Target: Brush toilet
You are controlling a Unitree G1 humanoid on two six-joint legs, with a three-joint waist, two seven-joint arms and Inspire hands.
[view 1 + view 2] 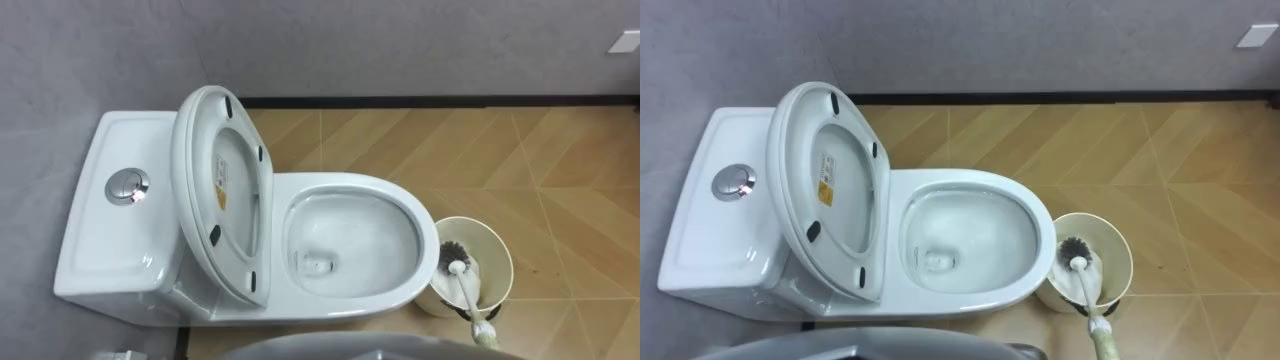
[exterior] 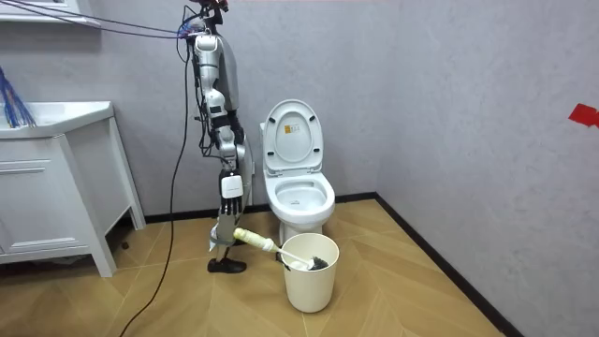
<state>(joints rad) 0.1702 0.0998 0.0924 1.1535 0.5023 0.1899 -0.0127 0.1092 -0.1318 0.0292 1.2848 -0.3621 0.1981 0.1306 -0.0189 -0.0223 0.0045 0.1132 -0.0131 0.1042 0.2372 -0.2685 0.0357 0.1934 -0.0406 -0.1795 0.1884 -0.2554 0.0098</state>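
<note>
Toilet (image 1: 330,188) with lid (image 1: 225,190) raised stands before your robot, cream bucket (image 1: 496,250) sits on the floor (image 1: 560,180) by the bowl's front, the brush (image 1: 465,286) rests head-down in it, and the right hand (image 2: 231,191) hangs above its handle, state you cannot tell.

The toilet (image 1: 400,200) is white glazed ceramic, smooth and highly glossy, with bright reflections on the tank and rim. The raised seat and lid (image 1: 195,170) look like smooth, glossy white plastic. The flush button (image 1: 128,186) is polished chrome metal. The bucket (image 1: 440,300) is smooth cream plastic with a dull sheen. The brush (image 1: 468,292) has dark, coarse bristles and a smooth pale plastic handle. The floor (image 1: 560,170) has a wood-grain, low-sheen finish. The wall (image 1: 400,45) is matt grey, faintly mottled.
</note>
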